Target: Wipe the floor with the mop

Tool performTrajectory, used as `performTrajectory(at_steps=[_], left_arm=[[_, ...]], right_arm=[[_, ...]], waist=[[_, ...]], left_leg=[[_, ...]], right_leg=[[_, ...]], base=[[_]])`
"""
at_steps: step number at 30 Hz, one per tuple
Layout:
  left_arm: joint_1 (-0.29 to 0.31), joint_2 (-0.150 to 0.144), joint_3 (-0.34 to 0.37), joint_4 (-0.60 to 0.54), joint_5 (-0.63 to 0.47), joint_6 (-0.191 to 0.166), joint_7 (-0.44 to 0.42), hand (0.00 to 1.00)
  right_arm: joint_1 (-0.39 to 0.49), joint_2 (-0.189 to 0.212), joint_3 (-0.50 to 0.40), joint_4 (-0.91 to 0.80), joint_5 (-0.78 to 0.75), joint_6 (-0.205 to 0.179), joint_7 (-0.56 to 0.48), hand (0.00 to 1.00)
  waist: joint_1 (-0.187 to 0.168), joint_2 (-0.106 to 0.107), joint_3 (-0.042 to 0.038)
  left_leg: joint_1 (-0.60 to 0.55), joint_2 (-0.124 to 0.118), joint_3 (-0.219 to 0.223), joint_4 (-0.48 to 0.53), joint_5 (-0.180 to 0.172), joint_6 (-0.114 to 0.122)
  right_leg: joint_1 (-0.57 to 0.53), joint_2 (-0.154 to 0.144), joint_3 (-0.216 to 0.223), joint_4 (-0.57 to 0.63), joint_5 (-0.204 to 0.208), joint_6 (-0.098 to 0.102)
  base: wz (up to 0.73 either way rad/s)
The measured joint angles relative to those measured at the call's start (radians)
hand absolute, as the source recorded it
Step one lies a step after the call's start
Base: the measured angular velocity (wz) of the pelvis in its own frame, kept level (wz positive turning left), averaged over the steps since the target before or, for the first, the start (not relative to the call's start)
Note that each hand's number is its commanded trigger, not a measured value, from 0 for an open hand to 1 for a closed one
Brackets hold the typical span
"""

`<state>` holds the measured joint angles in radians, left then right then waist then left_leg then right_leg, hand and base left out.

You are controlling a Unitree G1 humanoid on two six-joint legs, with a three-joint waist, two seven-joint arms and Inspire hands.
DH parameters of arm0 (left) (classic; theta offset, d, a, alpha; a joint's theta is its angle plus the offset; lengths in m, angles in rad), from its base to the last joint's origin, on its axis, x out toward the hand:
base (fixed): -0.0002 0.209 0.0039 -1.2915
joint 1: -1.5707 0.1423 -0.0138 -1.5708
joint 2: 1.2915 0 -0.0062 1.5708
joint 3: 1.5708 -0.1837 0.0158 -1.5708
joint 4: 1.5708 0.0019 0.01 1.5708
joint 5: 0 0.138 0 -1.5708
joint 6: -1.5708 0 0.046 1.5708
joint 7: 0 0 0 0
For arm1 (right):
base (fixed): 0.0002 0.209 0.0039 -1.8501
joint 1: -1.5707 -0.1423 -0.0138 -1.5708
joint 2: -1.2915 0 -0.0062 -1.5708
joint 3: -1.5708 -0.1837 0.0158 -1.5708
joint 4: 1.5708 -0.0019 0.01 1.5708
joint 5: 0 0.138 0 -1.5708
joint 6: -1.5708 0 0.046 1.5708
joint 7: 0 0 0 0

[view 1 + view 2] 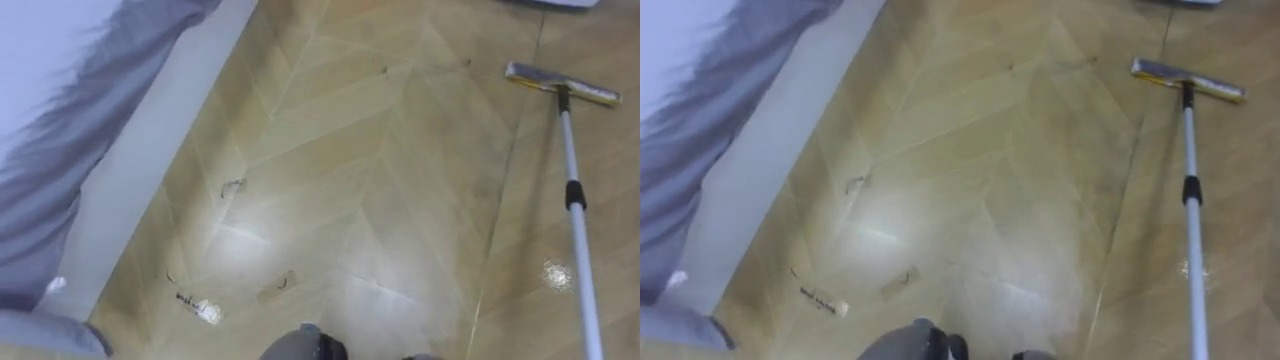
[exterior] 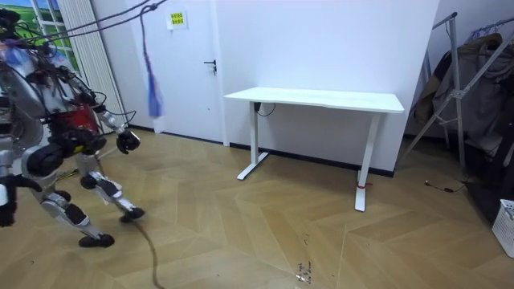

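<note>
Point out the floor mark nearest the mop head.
The small dark mark near the top of the view, just left of the mop head. The other marks lie lower left, far from it.

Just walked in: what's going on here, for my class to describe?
The robot stands on the wood floor, at the room view's left, away from the desk. A mop is ahead on its right, head flat on the floor; the pole runs off the bottom edge, so what holds it is unseen. Dark marks dot the floor nearby.
</note>
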<state>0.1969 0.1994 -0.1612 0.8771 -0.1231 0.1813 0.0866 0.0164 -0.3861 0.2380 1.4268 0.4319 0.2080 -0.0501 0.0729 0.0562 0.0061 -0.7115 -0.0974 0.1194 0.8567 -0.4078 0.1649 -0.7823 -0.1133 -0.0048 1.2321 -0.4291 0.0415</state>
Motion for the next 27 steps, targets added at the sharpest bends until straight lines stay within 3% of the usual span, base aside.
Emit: performTrajectory(at_steps=[1,2,3,4,5,7,8,9,11,13,14,15,17,18,19,20,22,25,27], left_arm=[[0.001,-0.002,-0.001,0.0,0.008,0.001,0.004,0.0],[0.001,-0.006,-0.001,0.002,0.008,0.005,0.013,0.0],[0.002,-0.007,-0.001,0.002,0.007,0.01,0.016,0.0],[0.003,-0.009,-0.001,0.007,0.006,0.024,0.019,0.0],[0.006,-0.01,0.0,0.012,0.006,0.043,0.022,0.0],[0.015,-0.015,-0.002,0.013,-0.001,0.056,0.022,0.0],[0.015,-0.015,0.001,0.014,-0.001,0.058,0.022,0.0],[0.014,-0.014,0.002,0.016,-0.002,0.058,0.024,0.0],[0.013,-0.015,-0.001,0.025,-0.006,0.057,0.04,0.0],[0.008,-0.014,0.0,0.022,-0.004,0.052,0.042,0.0],[-0.001,-0.013,0.004,0.02,-0.003,0.04,0.042,0.0],[-0.002,-0.012,0.004,0.018,-0.003,0.035,0.043,0.0],[0.01,-0.008,0.003,0.003,-0.004,0.031,0.041,0.0],[0.013,-0.005,0.003,0.0,-0.003,0.03,0.041,0.0],[0.019,-0.003,0.002,-0.001,-0.003,0.03,0.04,0.0],[0.021,-0.001,0.0,0.0,-0.005,0.03,0.037,0.0],[0.008,-0.002,-0.005,0.004,-0.004,0.028,0.022,0.0],[0.008,-0.001,-0.006,0.009,-0.002,0.019,-0.008,0.0],[0.008,-0.001,0.0,0.012,0.001,0.013,-0.017,0.0]], right_arm=[[0.014,0.018,-0.003,0.0,0.0,-0.006,-0.005,1.0],[0.027,0.032,-0.007,-0.001,0.0,-0.009,-0.009,1.0],[0.032,0.04,-0.012,-0.002,0.0,-0.009,-0.014,1.0],[0.039,0.053,-0.023,-0.004,-0.006,-0.009,-0.018,1.0],[0.047,0.063,-0.023,-0.005,-0.007,-0.007,-0.021,1.0],[0.055,0.068,-0.027,-0.006,-0.009,0.003,-0.025,1.0],[0.035,0.068,-0.027,-0.006,-0.012,0.005,-0.027,1.0],[0.018,0.068,-0.03,-0.005,-0.015,0.007,-0.027,1.0],[-0.081,0.064,-0.031,0.012,-0.041,0.031,-0.029,1.0],[-0.169,0.059,-0.029,0.011,-0.045,0.042,-0.026,1.0],[-0.234,0.053,-0.027,0.009,-0.041,0.044,-0.024,1.0],[-0.259,0.049,-0.027,0.007,-0.04,0.044,-0.023,1.0],[-0.333,0.03,-0.027,-0.023,-0.024,0.044,-0.019,1.0],[-0.341,0.027,-0.027,-0.03,-0.021,0.044,-0.017,1.0],[-0.355,0.023,-0.028,-0.03,-0.014,0.045,-0.009,1.0],[-0.36,0.021,-0.038,-0.029,-0.01,0.048,0.003,1.0],[-0.351,0.021,-0.054,-0.02,0.001,0.056,0.015,1.0],[-0.298,0.016,-0.041,-0.001,0.016,0.03,0.032,1.0],[-0.264,0.008,-0.029,0.01,0.018,0.018,0.036,1.0]], waist=[[-0.012,0.011,0.0007],[-0.026,0.023,-0.0014],[-0.03,0.023,-0.0014],[-0.035,0.019,0.0001],[-0.041,0.017,0.0014],[-0.038,0.02,0.0011],[-0.036,0.021,0.003],[-0.036,0.02,0.0038],[-0.024,0.01,0.0095],[-0.012,-0.02,0.0097],[-0.001,-0.04,0.0193],[0.01,-0.051,0.0215],[0.047,-0.076,0.0302],[0.054,-0.076,0.0285],[0.067,-0.092,0.026],[0.065,-0.099,0.02],[0.068,-0.102,0.0238],[0.066,-0.085,0.0245],[0.069,-0.075,0.0274]], left_leg=[[0.02,0.0,-0.006,-0.026,-0.007,-0.004],[0.038,0.001,-0.017,-0.04,-0.016,-0.008],[0.05,0.0,-0.018,-0.046,-0.022,-0.012],[0.083,0.001,-0.017,-0.057,-0.04,-0.021],[0.121,0.002,-0.022,-0.055,-0.064,-0.032],[0.165,0.02,-0.028,-0.03,-0.104,-0.057],[0.162,0.04,-0.025,0.033,-0.112,-0.073],[0.156,0.053,-0.018,0.078,-0.11,-0.077],[0.119,0.094,-0.011,0.263,-0.067,-0.136],[0.076,0.099,-0.019,0.321,-0.043,-0.156],[0.016,0.101,-0.023,0.304,-0.043,-0.156],[-0.016,0.102,-0.023,0.283,-0.043,-0.157],[-0.111,0.102,-0.049,0.093,-0.015,-0.18],[-0.125,0.101,-0.048,0.064,0.031,-0.168],[-0.136,0.098,-0.049,0.023,0.101,-0.155],[-0.118,0.093,-0.042,0.01,0.14,-0.126],[-0.094,0.082,-0.039,0.012,0.133,-0.09],[-0.057,0.065,-0.036,0.013,0.094,-0.072],[-0.03,0.051,-0.026,0.013,0.071,-0.062]], right_leg=[[-0.04,0.014,-0.004,-0.084,0.001,-0.003],[-0.066,0.018,-0.017,-0.193,0.013,-0.02],[-0.074,0.019,-0.019,-0.245,0.024,-0.026],[-0.077,0.026,-0.027,-0.352,0.059,-0.042],[-0.064,0.028,-0.033,-0.382,0.108,-0.055],[-0.013,0.033,-0.061,-0.37,0.114,-0.069],[0.005,0.043,-0.068,-0.345,0.095,-0.097],[0.011,0.05,-0.07,-0.328,0.078,-0.104],[0.044,0.086,-0.064,-0.278,0.019,-0.128],[0.048,0.094,-0.042,-0.248,-0.015,-0.138],[0.048,0.1,-0.032,-0.238,-0.027,-0.137],[0.048,0.104,-0.027,-0.237,-0.03,-0.138],[0.079,0.116,-0.023,-0.246,-0.044,-0.137],[0.091,0.114,-0.021,-0.245,-0.054,-0.134],[0.114,0.108,-0.017,-0.246,-0.074,-0.124],[0.133,0.1,-0.022,-0.246,-0.093,-0.11],[0.164,0.08,-0.043,-0.263,-0.108,-0.097],[0.216,0.041,-0.092,-0.275,-0.111,-0.087],[0.231,0.014,-0.108,-0.248,-0.106,-0.066]], base=[[0.03],[0.0],[0.0],[-0.04],[-0.04],[-0.04],[-0.13],[-0.19],[-0.35],[-0.24],[-0.1],[-0.27],[-0.3],[-0.04],[0.14],[0.25],[0.28],[0.07],[0.0]])
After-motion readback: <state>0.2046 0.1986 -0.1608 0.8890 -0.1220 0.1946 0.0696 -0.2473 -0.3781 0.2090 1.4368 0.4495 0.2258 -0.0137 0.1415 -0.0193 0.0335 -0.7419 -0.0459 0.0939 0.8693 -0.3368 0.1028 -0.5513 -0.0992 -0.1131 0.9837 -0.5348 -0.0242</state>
